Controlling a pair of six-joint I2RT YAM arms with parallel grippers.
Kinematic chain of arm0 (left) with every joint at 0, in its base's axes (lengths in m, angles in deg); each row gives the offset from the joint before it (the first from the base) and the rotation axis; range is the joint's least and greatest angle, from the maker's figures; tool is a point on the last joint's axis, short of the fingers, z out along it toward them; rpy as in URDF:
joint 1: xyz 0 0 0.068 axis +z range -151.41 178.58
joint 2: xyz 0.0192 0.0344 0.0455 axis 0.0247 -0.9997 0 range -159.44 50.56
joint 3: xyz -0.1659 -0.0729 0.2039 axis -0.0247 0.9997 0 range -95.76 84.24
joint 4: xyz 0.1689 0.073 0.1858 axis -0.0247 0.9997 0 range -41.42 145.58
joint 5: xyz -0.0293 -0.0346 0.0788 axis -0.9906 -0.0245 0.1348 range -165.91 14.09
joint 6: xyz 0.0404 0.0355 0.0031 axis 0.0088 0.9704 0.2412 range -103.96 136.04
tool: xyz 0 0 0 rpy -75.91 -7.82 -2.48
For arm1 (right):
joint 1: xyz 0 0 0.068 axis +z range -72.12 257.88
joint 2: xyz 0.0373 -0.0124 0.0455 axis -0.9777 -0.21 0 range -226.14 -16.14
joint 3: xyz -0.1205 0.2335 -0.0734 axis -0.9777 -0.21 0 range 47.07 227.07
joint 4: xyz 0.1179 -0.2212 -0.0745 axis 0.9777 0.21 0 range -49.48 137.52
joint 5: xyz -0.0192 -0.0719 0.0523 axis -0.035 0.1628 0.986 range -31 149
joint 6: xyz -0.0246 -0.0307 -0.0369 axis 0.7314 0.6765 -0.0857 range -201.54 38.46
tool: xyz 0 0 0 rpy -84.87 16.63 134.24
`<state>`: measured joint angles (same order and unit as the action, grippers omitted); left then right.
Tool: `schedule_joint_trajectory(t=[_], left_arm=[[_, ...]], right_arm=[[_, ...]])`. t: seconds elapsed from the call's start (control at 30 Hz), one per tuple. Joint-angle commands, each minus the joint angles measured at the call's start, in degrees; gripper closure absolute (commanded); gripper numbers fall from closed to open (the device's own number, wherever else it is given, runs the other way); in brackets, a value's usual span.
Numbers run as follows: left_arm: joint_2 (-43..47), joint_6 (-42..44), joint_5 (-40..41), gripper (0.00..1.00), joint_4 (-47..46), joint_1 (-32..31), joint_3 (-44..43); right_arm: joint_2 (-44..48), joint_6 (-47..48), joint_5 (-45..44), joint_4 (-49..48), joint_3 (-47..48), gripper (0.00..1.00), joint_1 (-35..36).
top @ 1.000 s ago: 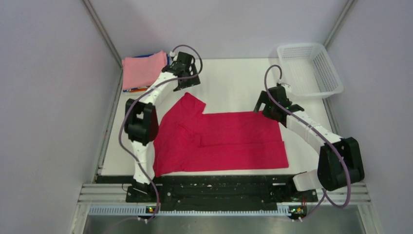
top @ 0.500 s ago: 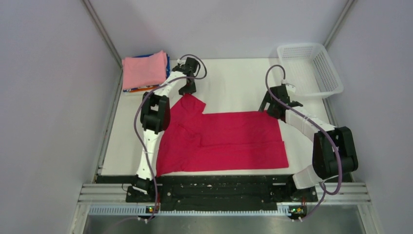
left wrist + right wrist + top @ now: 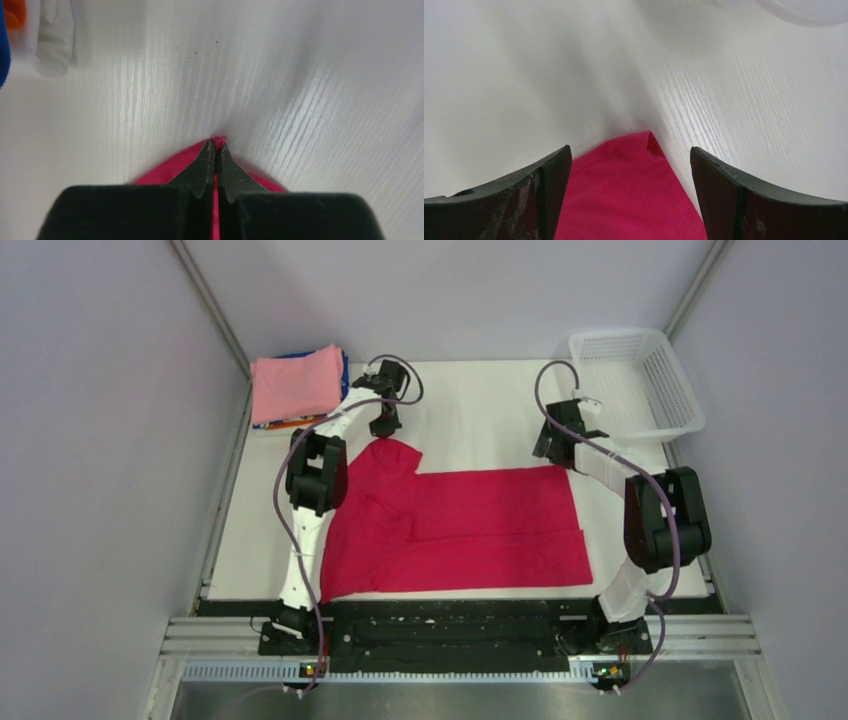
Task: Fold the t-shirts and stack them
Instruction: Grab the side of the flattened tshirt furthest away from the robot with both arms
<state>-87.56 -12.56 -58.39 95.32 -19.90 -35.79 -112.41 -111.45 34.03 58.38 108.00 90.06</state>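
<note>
A crimson-red t-shirt (image 3: 460, 530) lies spread flat across the white table, partly folded, with a sleeve pointing to the far left. My left gripper (image 3: 385, 430) is down at that sleeve's tip. In the left wrist view it (image 3: 216, 145) is shut on the crimson cloth (image 3: 170, 167), which shows between and beside the fingers. My right gripper (image 3: 560, 452) is at the shirt's far right corner. In the right wrist view it (image 3: 630, 152) stands open, with the corner (image 3: 624, 195) between its fingers. A folded light pink t-shirt (image 3: 295, 383) tops a stack at the far left.
A white mesh basket (image 3: 668, 390) stands at the far right corner, and its edge (image 3: 809, 10) shows in the right wrist view. Orange (image 3: 12, 7), blue (image 3: 2, 45) and white (image 3: 55, 35) cloth of the stack lies to the left of my left gripper. Grey walls close in the table (image 3: 480, 405).
My left gripper came down onto the sleeve tip and closed on it. The right arm reached farther back to the shirt's far right corner, and its jaws narrowed slightly.
</note>
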Motion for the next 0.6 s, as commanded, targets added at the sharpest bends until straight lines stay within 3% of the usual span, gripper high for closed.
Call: schedule_joint_trajectory(t=[0.0,0.17,0.4,0.57], left_arm=[[6.74,-0.94,-2.10,1.00,1.08,-0.51,3.35],[14.44,-0.69,-1.97,1.00,-3.05,-2.08,12.13],[22.77,-1.31,-2.16,1.00,-5.88,-3.62,21.76],[26.94,-2.22,-1.79,1.00,-6.54,-4.95,26.67]], right_arm=[[-4.13,1.16,-2.88,-2.07,5.33,0.16,-0.53],[-8.95,-0.14,-2.91,-2.39,7.17,0.28,-0.61],[-10.40,-1.53,-3.22,-2.86,6.01,0.33,-0.82],[-9.82,-2.13,-3.19,-2.32,4.46,0.43,-0.85]])
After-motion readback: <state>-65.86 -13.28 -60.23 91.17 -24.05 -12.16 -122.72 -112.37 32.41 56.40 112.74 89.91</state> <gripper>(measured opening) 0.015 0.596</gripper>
